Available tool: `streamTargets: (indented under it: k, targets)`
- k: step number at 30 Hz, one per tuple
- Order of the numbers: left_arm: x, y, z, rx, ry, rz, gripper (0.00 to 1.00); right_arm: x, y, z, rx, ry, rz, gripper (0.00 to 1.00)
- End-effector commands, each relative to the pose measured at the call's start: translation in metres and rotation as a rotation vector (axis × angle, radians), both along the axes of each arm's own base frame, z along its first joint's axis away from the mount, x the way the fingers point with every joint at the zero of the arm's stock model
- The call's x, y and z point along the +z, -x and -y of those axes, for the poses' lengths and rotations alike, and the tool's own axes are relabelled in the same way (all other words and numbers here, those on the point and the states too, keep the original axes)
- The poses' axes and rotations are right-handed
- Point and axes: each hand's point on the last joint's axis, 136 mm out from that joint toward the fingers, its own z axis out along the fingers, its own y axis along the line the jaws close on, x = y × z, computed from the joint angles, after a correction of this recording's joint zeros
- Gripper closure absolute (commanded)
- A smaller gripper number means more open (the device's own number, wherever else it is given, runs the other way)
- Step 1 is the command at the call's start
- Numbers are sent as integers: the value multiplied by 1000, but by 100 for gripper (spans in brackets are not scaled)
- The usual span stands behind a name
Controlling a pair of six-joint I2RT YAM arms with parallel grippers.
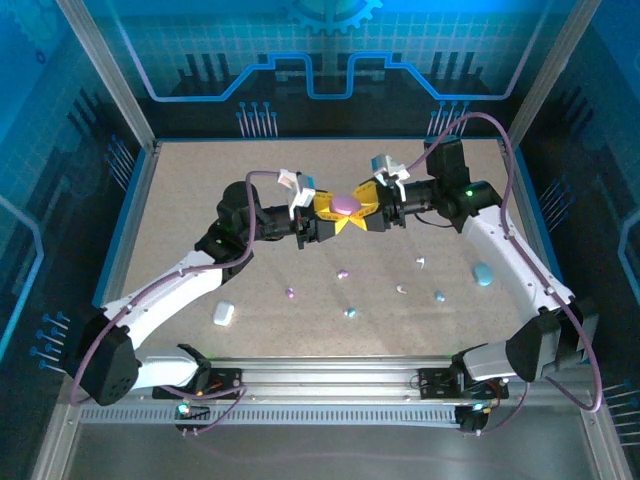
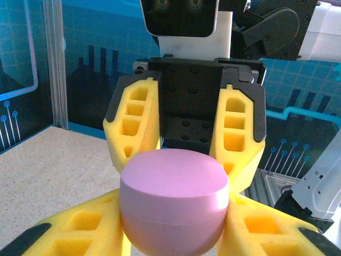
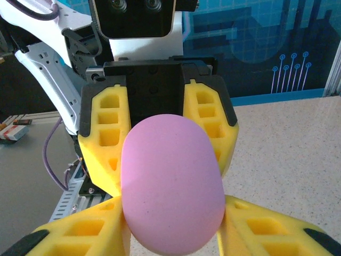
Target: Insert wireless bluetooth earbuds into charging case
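Left gripper point(image 1: 326, 220) and right gripper point(image 1: 372, 214) faced each other, both clamped on the closed purple case point(image 1: 346, 204) between them. Earbuds point(image 1: 343, 272) lay on the tabletop point(image 1: 200, 200) below. Likely step: opening the case; the next move would call for lifting its lid.

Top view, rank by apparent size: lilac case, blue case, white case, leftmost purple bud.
Lilac pebble-shaped plastic case: largest, but raised nearer the camera.
Light blue plastic case and white plastic case: alike.
Tiny glossy purple bud: smallest.
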Motion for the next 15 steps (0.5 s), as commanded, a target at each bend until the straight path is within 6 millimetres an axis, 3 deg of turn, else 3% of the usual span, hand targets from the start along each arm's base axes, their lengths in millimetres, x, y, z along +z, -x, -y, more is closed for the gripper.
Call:
streamTargets:
  k: [1, 15]
  targets:
    - [-1, 3, -2, -10, -15, 22, 64, 16, -5, 5, -34, -10, -7, 54]
    - [-8, 6, -1, -25, -30, 11, 64, 14, -24, 12, -139, 5, -31, 51]
